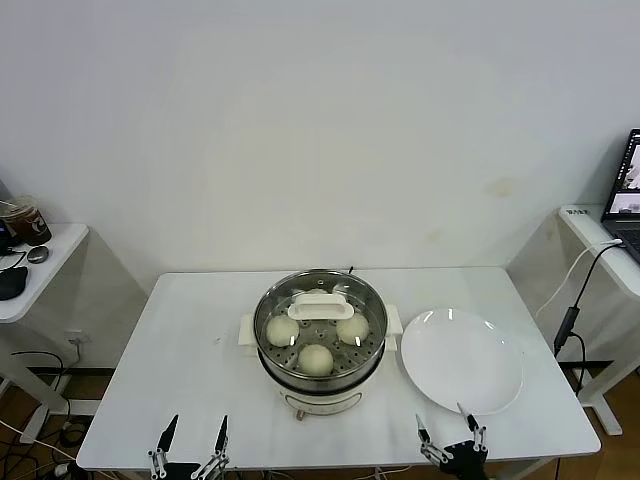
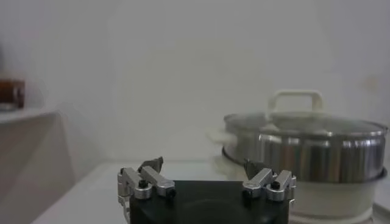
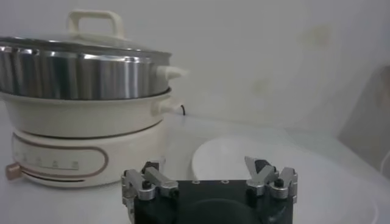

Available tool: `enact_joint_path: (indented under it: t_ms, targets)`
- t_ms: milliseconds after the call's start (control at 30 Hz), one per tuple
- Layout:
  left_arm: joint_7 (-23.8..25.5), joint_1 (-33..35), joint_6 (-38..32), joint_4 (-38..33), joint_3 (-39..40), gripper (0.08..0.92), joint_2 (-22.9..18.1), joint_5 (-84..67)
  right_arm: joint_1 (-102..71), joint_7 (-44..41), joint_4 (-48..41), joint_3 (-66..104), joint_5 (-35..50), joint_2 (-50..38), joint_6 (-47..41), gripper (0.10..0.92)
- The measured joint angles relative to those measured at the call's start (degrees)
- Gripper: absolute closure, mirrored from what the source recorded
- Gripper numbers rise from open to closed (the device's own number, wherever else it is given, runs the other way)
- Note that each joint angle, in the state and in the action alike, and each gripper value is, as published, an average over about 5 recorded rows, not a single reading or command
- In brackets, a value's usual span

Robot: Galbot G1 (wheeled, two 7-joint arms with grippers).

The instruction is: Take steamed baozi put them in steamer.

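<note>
Both hands hang at the desk's near edge, moving: the left hand (image 1: 190,440) toward the near-left corner, the right hand (image 1: 452,440) by the near rim of the white plate (image 1: 462,360), each with fingers spread and holding nothing. The steamed baozi (image 1: 316,359) already lie in the steamer (image 1: 320,340) at mid-desk, three clearly seen, a fourth likely hidden behind the handle of the glass lid (image 1: 320,303) covering them. Judgement: loading appears complete; any further reach should clear the lid handle first.

no legible text, labels or numbers
</note>
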Motion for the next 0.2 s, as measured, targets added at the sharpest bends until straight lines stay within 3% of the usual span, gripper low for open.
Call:
enact_joint_path:
  t_ms: [200]
  targets:
    - [1.01, 0.75, -0.44, 1.46, -0.77, 0.177, 0.01, -0.88, -0.46, 0.27, 0.19, -0.54, 0.29, -0.04, -0.18, 0.203]
